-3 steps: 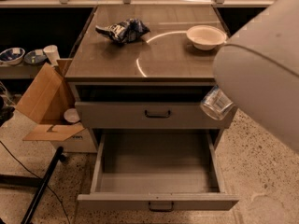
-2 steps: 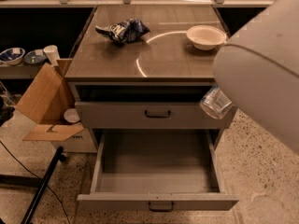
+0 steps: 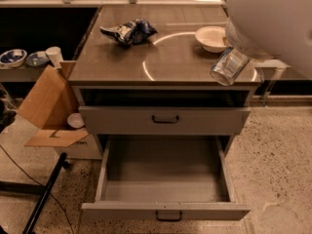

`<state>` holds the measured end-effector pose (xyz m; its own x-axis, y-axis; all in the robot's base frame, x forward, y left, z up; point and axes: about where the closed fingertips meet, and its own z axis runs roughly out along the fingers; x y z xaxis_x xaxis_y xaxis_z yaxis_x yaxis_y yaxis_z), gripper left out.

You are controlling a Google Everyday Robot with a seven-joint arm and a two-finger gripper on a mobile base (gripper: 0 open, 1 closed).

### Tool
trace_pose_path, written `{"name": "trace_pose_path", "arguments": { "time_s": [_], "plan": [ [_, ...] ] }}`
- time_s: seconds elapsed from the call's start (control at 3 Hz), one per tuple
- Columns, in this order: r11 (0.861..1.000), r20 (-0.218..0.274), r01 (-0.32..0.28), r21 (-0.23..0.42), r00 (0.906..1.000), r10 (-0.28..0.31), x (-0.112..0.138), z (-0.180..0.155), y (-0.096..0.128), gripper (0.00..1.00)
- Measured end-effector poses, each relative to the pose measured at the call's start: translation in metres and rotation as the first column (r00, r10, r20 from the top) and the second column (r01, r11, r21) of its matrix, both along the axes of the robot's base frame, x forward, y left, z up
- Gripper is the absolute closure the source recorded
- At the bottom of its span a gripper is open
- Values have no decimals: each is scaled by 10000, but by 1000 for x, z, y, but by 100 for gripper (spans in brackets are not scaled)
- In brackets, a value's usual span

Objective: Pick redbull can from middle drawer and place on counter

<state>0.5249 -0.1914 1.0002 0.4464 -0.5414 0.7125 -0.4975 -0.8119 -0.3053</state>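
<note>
Over the counter [image 3: 170,62] at its front right corner, the gripper [image 3: 236,58] clamps the tilted redbull can [image 3: 227,68]. Below, the middle drawer [image 3: 165,179] stands open.

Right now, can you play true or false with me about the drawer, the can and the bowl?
1. The open middle drawer is empty. True.
2. The redbull can lies in the drawer. False: it is up in the air, tilted, at the gripper, by the front right corner of the counter.
3. The white bowl sits on the counter. True.
4. The snack bag is on the floor. False: it lies on the counter.
</note>
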Motion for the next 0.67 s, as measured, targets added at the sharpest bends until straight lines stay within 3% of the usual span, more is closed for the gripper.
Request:
{"name": "trace_pose_path", "arguments": {
  "time_s": [0.33, 0.67],
  "plan": [
    [9971, 291, -716, -248, 9970, 723, 80, 24, 17, 100],
    [9950, 679, -923, -385, 9932, 947, 119, 34, 35, 100]
  ]
}}
